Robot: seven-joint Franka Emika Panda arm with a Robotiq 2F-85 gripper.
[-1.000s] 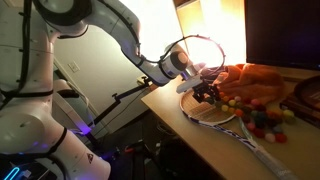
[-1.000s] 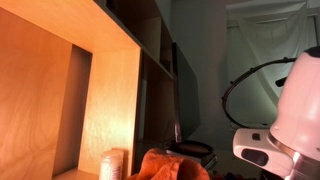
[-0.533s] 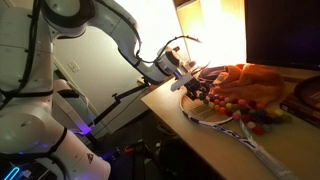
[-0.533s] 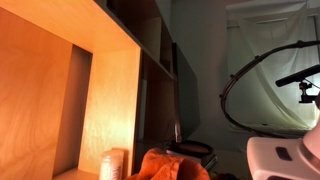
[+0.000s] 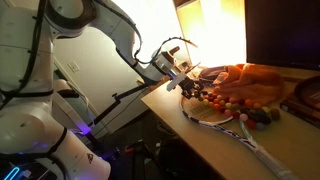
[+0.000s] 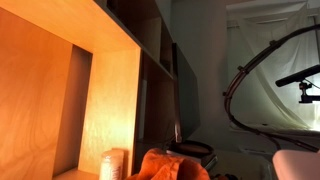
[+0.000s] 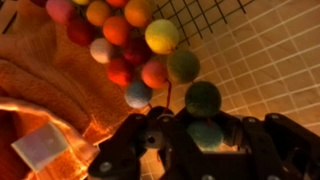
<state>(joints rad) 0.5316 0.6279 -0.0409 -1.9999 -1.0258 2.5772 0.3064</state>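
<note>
Pinching the near end of the felt-ball garland (image 7: 140, 50), the gripper (image 7: 195, 135) has its jaws drawn nearly together, with a teal ball caught between them and a dark green one just above. From there the string of balls climbs toward 11 o'clock in the wrist view.

Over the last second the gripper (image 5: 183, 86) has stayed low over the table (image 5: 200, 140) edge, and it has shifted slightly toward 9 o'clock. In the exterior view that looks at the shelving, the white arm, which filled the right side a second ago, has sunk to a sliver at the bottom corner. As I judge it, the grip has held through the move, and the garland's (image 5: 235, 103) held end is being drawn toward the table edge while the rest trails at 11 o'clock in the wrist view.

Around it, a racket (image 5: 215, 118) lies flat under the balls, its strings showing from 1 to 3 o'clock in the wrist view. An orange towel (image 7: 40, 80) bunches at 9 o'clock, with a white tag (image 7: 42, 148) near 8 o'clock. The towel's folds and the racket strings are what the trailing balls could snag on. A wooden shelf (image 6: 90, 90) stands well apart.
</note>
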